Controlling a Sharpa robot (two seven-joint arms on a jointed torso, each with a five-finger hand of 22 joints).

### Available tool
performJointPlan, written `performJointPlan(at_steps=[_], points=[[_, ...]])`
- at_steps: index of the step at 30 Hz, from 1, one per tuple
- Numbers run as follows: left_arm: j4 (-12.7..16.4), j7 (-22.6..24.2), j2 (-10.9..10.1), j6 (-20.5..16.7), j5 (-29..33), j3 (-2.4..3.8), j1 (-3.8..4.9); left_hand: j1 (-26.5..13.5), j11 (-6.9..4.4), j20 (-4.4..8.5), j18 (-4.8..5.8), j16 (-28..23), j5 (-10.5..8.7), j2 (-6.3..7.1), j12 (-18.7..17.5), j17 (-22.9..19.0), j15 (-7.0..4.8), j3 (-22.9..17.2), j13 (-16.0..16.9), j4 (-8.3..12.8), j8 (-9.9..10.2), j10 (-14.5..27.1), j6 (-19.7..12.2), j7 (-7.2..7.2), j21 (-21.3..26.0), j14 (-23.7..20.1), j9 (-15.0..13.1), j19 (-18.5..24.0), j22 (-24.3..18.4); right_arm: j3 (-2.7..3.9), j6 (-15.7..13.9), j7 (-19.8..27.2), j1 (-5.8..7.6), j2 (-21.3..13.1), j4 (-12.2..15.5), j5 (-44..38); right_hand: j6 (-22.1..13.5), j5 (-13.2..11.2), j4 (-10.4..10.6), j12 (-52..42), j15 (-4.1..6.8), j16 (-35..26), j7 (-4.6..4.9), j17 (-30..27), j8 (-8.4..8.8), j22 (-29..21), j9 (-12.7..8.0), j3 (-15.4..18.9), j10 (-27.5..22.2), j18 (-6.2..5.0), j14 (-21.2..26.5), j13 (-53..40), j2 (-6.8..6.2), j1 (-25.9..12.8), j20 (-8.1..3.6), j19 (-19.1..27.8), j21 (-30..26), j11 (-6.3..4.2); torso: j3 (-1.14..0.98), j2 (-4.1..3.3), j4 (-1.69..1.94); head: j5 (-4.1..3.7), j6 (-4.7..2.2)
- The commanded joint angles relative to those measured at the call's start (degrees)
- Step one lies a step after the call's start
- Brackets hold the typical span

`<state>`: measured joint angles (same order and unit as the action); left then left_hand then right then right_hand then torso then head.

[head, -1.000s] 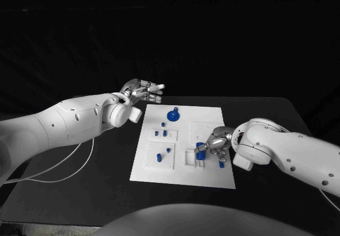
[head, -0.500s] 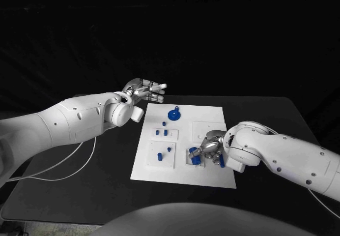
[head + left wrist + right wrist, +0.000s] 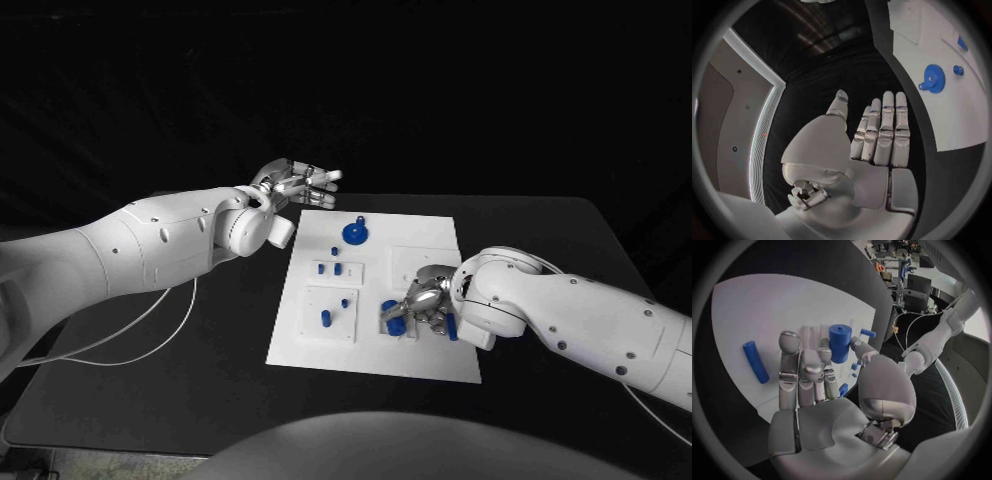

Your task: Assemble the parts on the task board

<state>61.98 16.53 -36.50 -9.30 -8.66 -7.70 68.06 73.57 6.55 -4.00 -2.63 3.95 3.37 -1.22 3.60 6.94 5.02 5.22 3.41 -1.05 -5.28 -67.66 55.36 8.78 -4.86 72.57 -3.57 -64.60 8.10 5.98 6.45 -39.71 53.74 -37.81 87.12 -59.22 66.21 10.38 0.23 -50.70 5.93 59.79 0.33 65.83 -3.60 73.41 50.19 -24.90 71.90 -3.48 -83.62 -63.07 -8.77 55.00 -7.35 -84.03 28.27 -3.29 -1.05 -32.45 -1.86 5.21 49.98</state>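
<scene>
The white task board (image 3: 310, 350) lies in the middle of the black table. My right hand (image 3: 423, 303) hovers low over the board's right half and holds a blue cylinder (image 3: 389, 311) (image 3: 840, 342) on its side between its thumb and fingers (image 3: 804, 370). A blue rod (image 3: 756, 361) (image 3: 450, 331) lies flat on the board beside that hand. A blue gear (image 3: 353, 235) (image 3: 931, 77) sits near the board's far edge. Small blue pegs (image 3: 336, 268) stand in the left blocks. My left hand (image 3: 297, 184) (image 3: 878, 137) floats off the board's far left corner, flat, fingers straight, holding nothing.
A white cable (image 3: 137, 350) loops over the table to the left of the board. Raised white blocks (image 3: 329, 315) on the board's left half carry more small blue pegs (image 3: 325, 320). Bare black table lies right of the board.
My right hand has shifted a little to the left over the board, carrying the blue cylinder with it. The left hand has stayed where it was.
</scene>
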Motion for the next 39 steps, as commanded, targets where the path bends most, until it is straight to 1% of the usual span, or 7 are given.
performJointPlan(at_steps=[1,3,7,9,11,21,39], points=[[0.1,0.3,0.1,0.9,-0.2,0.05,-0.03,-0.7,0.07,-0.09,0.09,-0.2,-0.09,0.02,0.2,0.1,0.04,0.0,0.1,-0.5,-0.2,0.5,-0.3,-0.07,0.0,-0.4,-0.1,0.3,0.0,-0.31,1.7,-3.9,-0.32,0.1,-0.3,-1.1,0.3,-4.2,1.4,0.2,0.26,-0.2,0.23,-0.1,-0.1,-0.1,0.0,0.4,0.0,0.03,0.0,0.1,0.03,0.8,-0.12,-2.5,-0.3,0.12,-0.03,-0.01,0.0,0.06,-0.03],[0.1,0.2,0.1,0.9,-0.2,0.05,-0.03,-0.7,0.07,-0.09,0.09,-0.2,-0.09,0.02,0.2,0.1,0.04,0.0,0.1,-0.5,-0.2,0.5,-0.3,-0.07,0.0,-0.4,-0.1,0.3,0.0,-0.31,1.7,-3.9,-0.32,0.1,-0.4,-1.1,0.5,-7.4,3.2,0.4,0.21,-0.3,0.36,-0.1,-0.14,-0.1,0.2,0.9,0.0,-0.01,0.0,0.3,-0.83,0.3,-0.08,-2.5,-0.3,0.27,-0.02,-0.01,0.0,0.08,-0.01],[0.1,0.2,0.1,0.9,-0.2,0.05,-0.03,-0.7,0.07,-0.09,0.09,-0.2,-0.09,0.02,0.2,0.1,0.04,0.0,0.1,-0.5,-0.2,0.5,-0.3,-0.07,0.0,-0.4,-0.1,0.3,0.0,-0.32,1.8,-3.9,-0.32,0.2,-0.6,-1.1,0.5,-7.6,7.3,0.7,0.22,-0.5,0.52,-0.1,-0.12,0.0,0.3,5.4,-0.1,0.07,0.1,0.5,-2.01,-1.0,-0.17,-2.5,-0.3,0.34,-0.01,-0.01,-0.03,0.1,0.01],[0.1,0.2,0.1,0.9,-0.2,0.05,-0.03,-0.8,0.08,-0.1,0.08,-0.2,-0.11,0.09,0.2,0.1,0.05,0.0,0.1,-0.5,-0.2,0.5,-0.4,-0.06,-0.1,-0.5,-0.1,0.3,-0.1,-0.33,1.8,-3.9,-0.32,0.2,-0.5,-1.1,0.2,-7.6,13.2,1.0,0.23,-0.7,0.57,0.0,-0.11,0.0,0.0,14.4,-0.1,0.11,0.0,0.5,-1.1,2.5,-0.19,-2.5,-0.5,0.35,-0.01,0.0,-0.03,0.11,0.0],[0.1,0.2,0.1,0.9,-0.2,0.05,-0.03,-0.8,0.08,-0.1,0.08,-0.2,-0.13,0.12,0.2,0.1,0.05,0.0,0.1,-0.6,-0.2,0.6,-0.4,-0.05,-0.1,-0.5,-0.1,0.3,-0.2,-0.33,1.7,-3.9,-0.33,0.2,-0.5,-1.1,0.1,-7.6,15.0,1.1,0.19,-0.8,0.63,0.1,-0.1,-0.1,-0.2,19.3,-0.2,0.09,0.0,0.5,-0.15,3.6,-0.17,-2.5,-0.6,0.37,-0.02,-0.01,-0.02,0.11,0.0],[0.2,0.1,0.0,1.0,-0.2,0.05,-0.03,-1.2,0.14,-0.15,0.09,-0.2,-0.2,0.38,0.2,0.0,0.11,0.1,0.1,-0.9,-0.2,0.7,-0.5,-0.01,0.0,-0.6,-0.1,0.4,-0.3,-0.33,-0.1,-3.5,-0.38,-0.3,0.6,-1.4,0.3,-7.6,15.8,1.1,0.22,-0.8,0.55,0.6,-0.12,0.2,-0.2,24.4,0.0,0.06,-0.1,0.4,0.96,3.7,-0.18,-2.5,-0.2,0.33,-0.04,-0.02,-0.04,0.2,-0.12],[-0.2,0.0,-0.4,1.2,-0.2,0.04,-0.03,-1.8,0.17,-0.18,0.07,-0.2,-0.29,0.82,0.2,0.0,0.13,-0.2,0.1,-1.7,-0.2,0.8,-0.5,0.01,-0.1,-0.6,-0.1,0.4,-0.5,-0.03,-1.4,-2.9,-0.51,-4.5,5.6,-2.6,1.1,-7.6,15.7,0.8,0.35,-0.9,0.28,0.7,-0.13,0.3,0.7,25.7,0.5,0.12,-0.2,0.3,1.18,4.0,-0.28,-2.6,0.4,0.15,-0.01,0.04,-0.07,0.33,-0.37]])
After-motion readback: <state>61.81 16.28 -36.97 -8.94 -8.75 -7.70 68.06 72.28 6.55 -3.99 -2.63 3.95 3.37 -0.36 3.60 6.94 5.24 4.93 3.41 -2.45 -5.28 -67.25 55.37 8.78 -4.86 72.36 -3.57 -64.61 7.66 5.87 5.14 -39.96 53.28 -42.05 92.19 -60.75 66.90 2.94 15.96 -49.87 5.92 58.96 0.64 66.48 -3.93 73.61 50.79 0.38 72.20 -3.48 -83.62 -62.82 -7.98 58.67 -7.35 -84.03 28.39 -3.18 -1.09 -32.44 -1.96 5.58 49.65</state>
